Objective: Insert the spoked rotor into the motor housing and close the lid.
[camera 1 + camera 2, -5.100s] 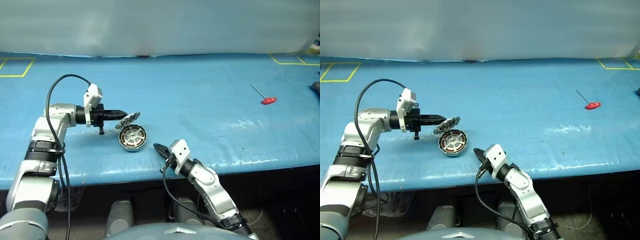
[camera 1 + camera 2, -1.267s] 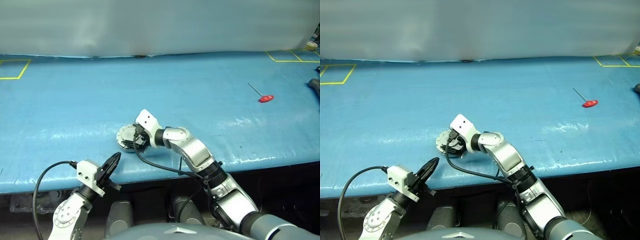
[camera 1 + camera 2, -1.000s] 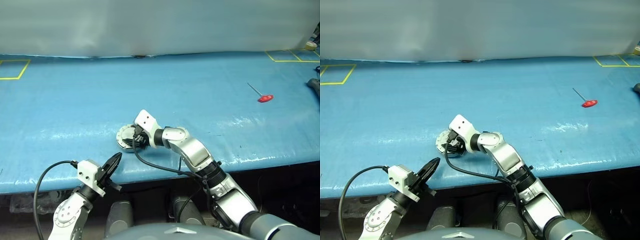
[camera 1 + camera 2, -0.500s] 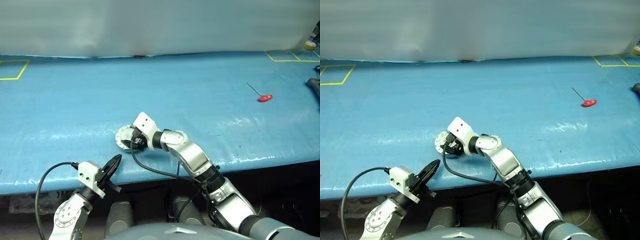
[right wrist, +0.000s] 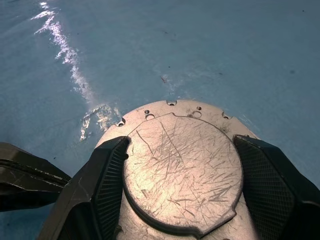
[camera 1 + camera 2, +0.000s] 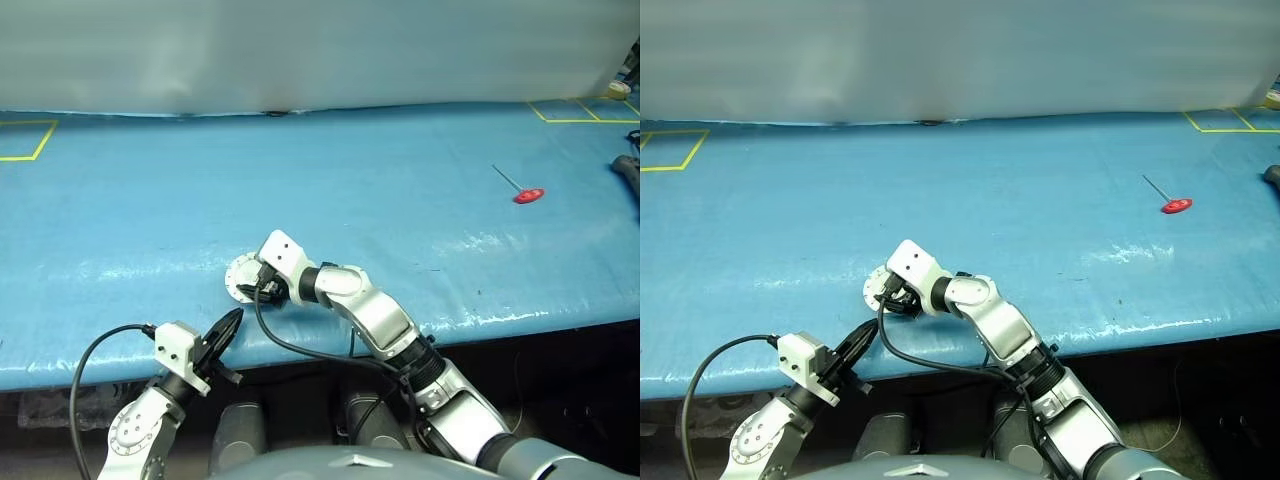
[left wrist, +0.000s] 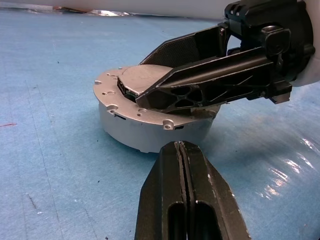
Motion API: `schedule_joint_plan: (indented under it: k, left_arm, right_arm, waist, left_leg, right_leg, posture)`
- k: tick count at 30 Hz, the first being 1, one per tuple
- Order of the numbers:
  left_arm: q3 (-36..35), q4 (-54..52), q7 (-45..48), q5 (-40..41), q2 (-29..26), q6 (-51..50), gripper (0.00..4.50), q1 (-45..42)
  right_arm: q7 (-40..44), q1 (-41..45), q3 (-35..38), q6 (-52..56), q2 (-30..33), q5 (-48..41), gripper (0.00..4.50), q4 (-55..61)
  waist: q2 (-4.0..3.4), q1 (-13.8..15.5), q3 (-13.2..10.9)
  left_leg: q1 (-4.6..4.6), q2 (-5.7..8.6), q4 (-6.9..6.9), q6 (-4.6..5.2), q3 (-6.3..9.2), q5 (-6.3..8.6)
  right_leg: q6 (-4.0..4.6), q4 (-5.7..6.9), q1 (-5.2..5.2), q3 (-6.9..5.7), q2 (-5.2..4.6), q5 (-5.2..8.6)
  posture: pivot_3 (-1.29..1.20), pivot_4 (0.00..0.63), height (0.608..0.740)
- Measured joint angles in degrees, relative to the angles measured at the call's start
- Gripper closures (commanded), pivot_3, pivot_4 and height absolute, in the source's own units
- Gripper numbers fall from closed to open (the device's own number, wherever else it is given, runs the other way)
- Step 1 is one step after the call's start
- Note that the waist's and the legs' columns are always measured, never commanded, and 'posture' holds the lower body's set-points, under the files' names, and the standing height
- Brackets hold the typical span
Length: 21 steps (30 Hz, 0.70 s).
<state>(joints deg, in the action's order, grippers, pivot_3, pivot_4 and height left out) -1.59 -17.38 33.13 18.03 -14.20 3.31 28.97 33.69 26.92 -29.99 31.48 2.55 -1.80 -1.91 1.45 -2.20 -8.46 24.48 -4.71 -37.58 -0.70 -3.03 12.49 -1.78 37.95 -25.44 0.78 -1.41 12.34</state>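
The motor housing (image 7: 150,132) sits on the blue table (image 6: 400,170) near its front edge, left of centre. Its lid (image 5: 182,170) lies flat and closed on top, plain scratched face up. The spoked rotor is hidden. My right gripper (image 5: 182,150) reaches in from the right and grips the lid's raised centre, one black finger (image 5: 107,175) against each side of it. My left gripper (image 6: 232,320) is shut and holds nothing. It hovers at the table's front edge, pointing at the housing's side wall from a short way off.
A red-handled tool (image 6: 528,195) lies far right on the table. Yellow tape squares mark the back left corner (image 6: 25,140) and the back right corner (image 6: 585,110). A dark object (image 6: 628,168) sits at the right edge. The table's front edge runs just below the housing.
Five seconds ago the left gripper held the lid up over the open housing; now the lid is closed and that arm sits low. The right gripper and housing slid slightly left.
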Motion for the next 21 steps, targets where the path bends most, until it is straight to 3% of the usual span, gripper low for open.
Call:
schedule_joint_plan:
  k: [21]
  left_arm:
    - [0.03, 0.9, 0.61, 0.17, -0.48, -0.13, 4.5, -0.09]
  right_arm:
    - [5.1, 6.53, -0.58, -0.13, 1.16, 0.92, 1.46, -3.32]
  waist:
    - [0.0, 0.06, -0.01]
  left_leg:
    - [0.08, 0.0, 0.0, 0.0, 0.0, 0.0]
  right_leg:
    - [0.0, 0.01, -0.05, 0.0, 0.01, -0.01]
  posture:
    - [0.0, 0.15, 0.74]
